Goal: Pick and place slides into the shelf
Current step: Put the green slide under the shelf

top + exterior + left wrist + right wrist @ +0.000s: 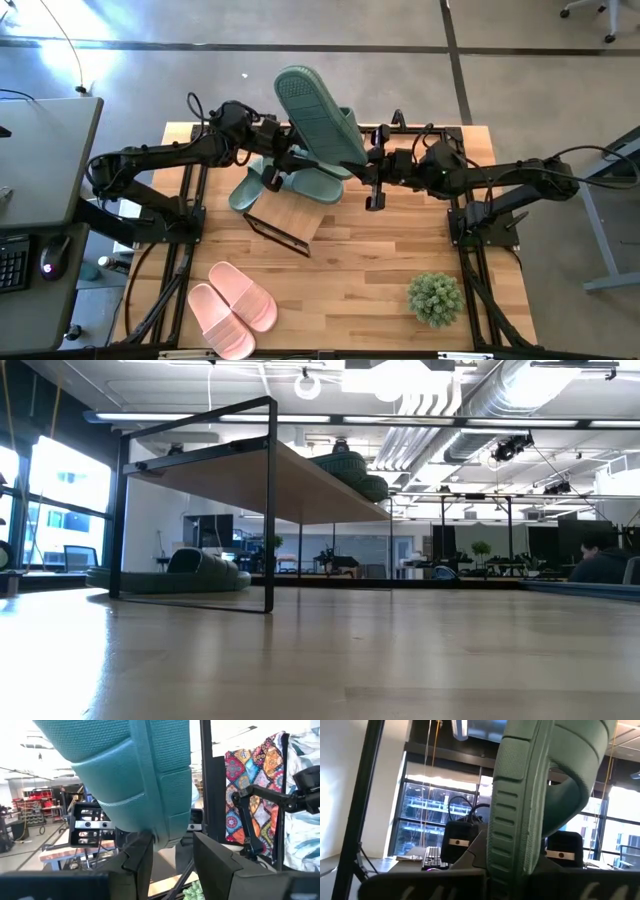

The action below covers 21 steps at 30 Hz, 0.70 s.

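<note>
Above the shelf (285,222), the right (372,168) gripper is clamping one green slide (318,115), the left part open beside it.

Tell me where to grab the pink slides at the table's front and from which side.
Take the pink slides from straight above, one at a time. They lie flat, soles down and side by side, so pinch across one wide strap where it arches off the footbed, probably the outer shoe first.
</note>
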Motion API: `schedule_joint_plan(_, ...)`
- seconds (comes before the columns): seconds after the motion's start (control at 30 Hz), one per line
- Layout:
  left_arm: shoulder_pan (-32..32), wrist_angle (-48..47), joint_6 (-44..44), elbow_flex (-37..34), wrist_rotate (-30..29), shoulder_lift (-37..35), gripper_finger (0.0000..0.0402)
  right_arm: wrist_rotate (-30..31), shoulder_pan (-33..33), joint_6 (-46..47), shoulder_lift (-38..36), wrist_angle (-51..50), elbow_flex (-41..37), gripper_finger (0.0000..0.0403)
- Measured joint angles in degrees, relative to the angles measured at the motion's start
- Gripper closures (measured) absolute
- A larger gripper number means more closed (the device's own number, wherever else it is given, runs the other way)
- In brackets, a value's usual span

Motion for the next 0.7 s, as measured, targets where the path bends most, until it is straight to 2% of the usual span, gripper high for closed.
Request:
schedule_joint_plan(0.47, -0.1, 0.0, -1.4, 0.0, -4.4, 0.0, 0.0277, 1.0, 0.0, -0.5, 0.0, -1.5, 0.0, 0.0393)
schedule_joint_plan(0.7, -2.4, -0.1, -1.5, 0.0, -6.8, 0.4, 0.0277, 0.3, -0.1, -0.8, 2.0, -0.2, 0.0, 0.0393)
